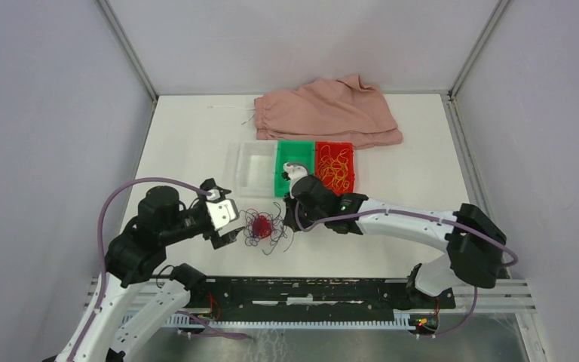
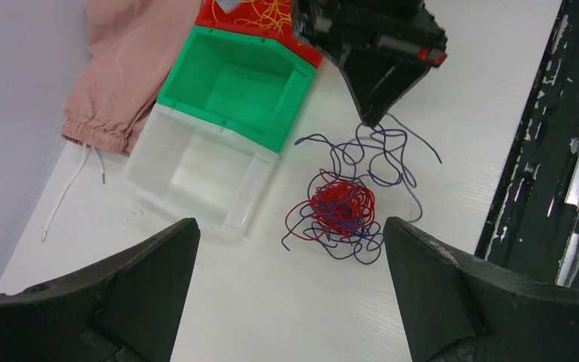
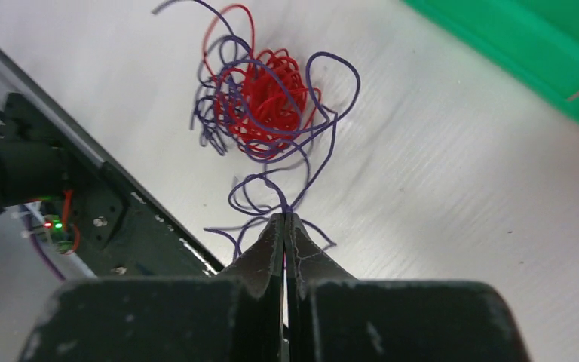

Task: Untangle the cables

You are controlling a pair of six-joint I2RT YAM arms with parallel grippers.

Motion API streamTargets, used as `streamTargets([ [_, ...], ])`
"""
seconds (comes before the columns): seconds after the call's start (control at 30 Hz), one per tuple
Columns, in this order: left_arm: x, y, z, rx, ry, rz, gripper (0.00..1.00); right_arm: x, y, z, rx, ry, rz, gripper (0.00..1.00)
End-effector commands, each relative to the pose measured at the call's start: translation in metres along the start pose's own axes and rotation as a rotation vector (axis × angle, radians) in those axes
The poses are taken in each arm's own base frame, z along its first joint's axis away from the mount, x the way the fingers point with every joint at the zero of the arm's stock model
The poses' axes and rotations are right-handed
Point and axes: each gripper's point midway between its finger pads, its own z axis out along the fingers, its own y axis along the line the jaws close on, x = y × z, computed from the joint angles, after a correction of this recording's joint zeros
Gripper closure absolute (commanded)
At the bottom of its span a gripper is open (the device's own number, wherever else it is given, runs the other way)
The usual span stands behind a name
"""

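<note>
A red cable (image 3: 268,102) lies balled up on the white table, with a purple-blue cable (image 3: 332,113) looped through and around it. The same tangle, red cable (image 1: 262,225) and purple-blue cable (image 2: 377,151), sits between the two arms. My right gripper (image 3: 285,216) is shut on a strand of the purple-blue cable at the tangle's right side, its tip raised above the table (image 1: 292,215). My left gripper (image 2: 290,223) hangs open just left of the tangle (image 1: 226,219), holding nothing. A yellow cable (image 1: 335,170) lies in the red bin.
Three bins stand in a row behind the tangle: a clear bin (image 1: 255,170), a green bin (image 1: 280,181) and a red bin (image 1: 335,143). A pink cloth (image 1: 328,109) with a white drawstring (image 1: 230,108) lies at the back. A black rail (image 1: 309,290) runs along the near edge.
</note>
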Motion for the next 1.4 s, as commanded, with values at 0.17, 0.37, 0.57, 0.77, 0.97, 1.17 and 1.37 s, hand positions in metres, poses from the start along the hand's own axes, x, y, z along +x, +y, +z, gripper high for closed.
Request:
streamTargets([
  [0.17,-0.006,0.004,0.005,-0.02,-0.054,0.03,0.01,-0.071,0.047,-0.084,-0.193,-0.237,-0.083,1.0],
  [0.37,-0.018,0.006,0.007,-0.016,-0.106,0.04,0.04,-0.097,0.092,-0.124,-0.383,-0.289,-0.137,1.0],
  [0.57,-0.026,0.004,0.007,0.001,-0.136,0.027,0.09,-0.113,0.133,-0.152,-0.513,-0.333,-0.228,1.0],
  [0.77,-0.029,0.003,0.004,-0.001,-0.145,0.037,0.14,-0.122,0.154,-0.171,-0.606,-0.362,-0.267,1.0],
  [0.97,-0.033,-0.008,0.004,0.064,-0.16,0.008,0.39,-0.131,0.158,-0.177,-0.619,-0.395,-0.265,1.0],
  [1.17,-0.033,-0.005,0.002,0.048,-0.158,0.017,0.73,-0.141,0.152,-0.181,-0.571,-0.448,-0.267,1.0],
  [1.37,-0.035,0.001,-0.004,0.006,-0.159,0.037,0.85,-0.155,0.131,-0.174,-0.43,-0.469,-0.282,1.0],
])
